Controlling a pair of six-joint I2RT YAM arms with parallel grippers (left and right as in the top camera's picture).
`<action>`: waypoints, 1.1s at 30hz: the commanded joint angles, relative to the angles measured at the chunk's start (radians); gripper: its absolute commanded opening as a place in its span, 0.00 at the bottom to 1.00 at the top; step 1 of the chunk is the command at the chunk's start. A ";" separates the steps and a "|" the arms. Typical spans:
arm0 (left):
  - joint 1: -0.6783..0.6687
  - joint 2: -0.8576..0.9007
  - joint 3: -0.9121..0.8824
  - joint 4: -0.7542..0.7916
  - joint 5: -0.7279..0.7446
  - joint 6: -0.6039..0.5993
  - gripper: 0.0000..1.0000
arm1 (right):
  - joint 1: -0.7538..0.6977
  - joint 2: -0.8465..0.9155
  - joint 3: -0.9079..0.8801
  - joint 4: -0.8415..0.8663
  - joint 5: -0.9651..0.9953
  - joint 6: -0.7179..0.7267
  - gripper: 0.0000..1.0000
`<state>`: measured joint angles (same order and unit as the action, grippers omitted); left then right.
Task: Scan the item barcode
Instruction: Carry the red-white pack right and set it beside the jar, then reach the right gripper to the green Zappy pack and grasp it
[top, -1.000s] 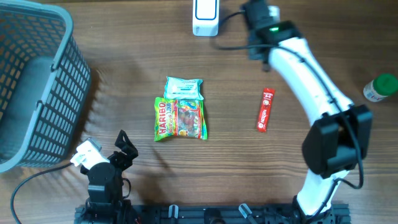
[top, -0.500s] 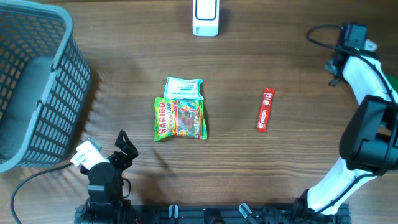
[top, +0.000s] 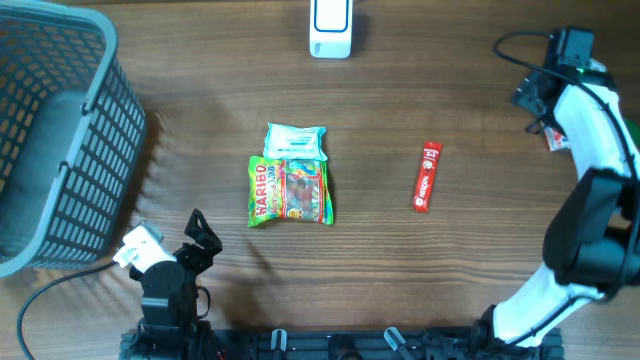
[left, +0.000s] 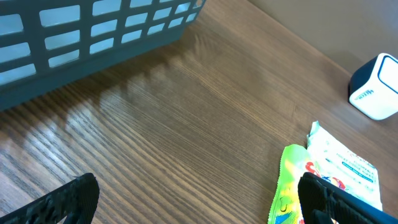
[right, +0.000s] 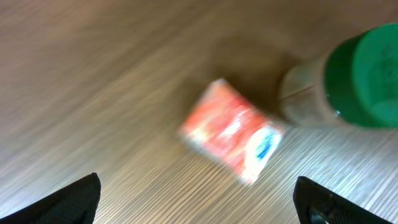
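The white barcode scanner (top: 330, 28) stands at the table's far edge. A small red and white packet (right: 233, 132) lies blurred on the wood below my right gripper (right: 199, 208), which is open and holds nothing. In the overhead view the same packet (top: 556, 140) lies by the right arm. A Haribo bag (top: 290, 190), a white and green packet (top: 296, 141) and a red stick pack (top: 428, 176) lie mid-table. My left gripper (left: 199, 208) is open and empty near the front left, with the Haribo bag (left: 289, 193) at its right finger.
A grey mesh basket (top: 55, 130) fills the left side, and its wall (left: 93, 31) shows in the left wrist view. A green-capped bottle (right: 364, 78) stands right beside the small red packet, near the table's right edge.
The right arm swung from the scanner to the table's right side. Its jaws opened, and the small red packet now lies on the wood beside the bottle. The left arm stayed still.
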<state>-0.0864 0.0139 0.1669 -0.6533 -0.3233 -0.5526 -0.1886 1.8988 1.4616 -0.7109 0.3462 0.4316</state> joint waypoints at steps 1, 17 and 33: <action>0.003 -0.009 0.000 -0.003 0.001 -0.006 1.00 | 0.105 -0.120 0.035 -0.075 -0.196 0.101 1.00; 0.003 -0.009 0.000 -0.003 0.001 -0.006 1.00 | 0.659 -0.107 -0.090 -0.072 -0.558 0.054 1.00; 0.003 -0.009 0.000 -0.004 0.002 -0.006 1.00 | 0.845 0.219 0.037 0.259 -0.405 0.156 0.99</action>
<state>-0.0864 0.0139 0.1669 -0.6533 -0.3229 -0.5526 0.6605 2.0987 1.4303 -0.4591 -0.1474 0.5606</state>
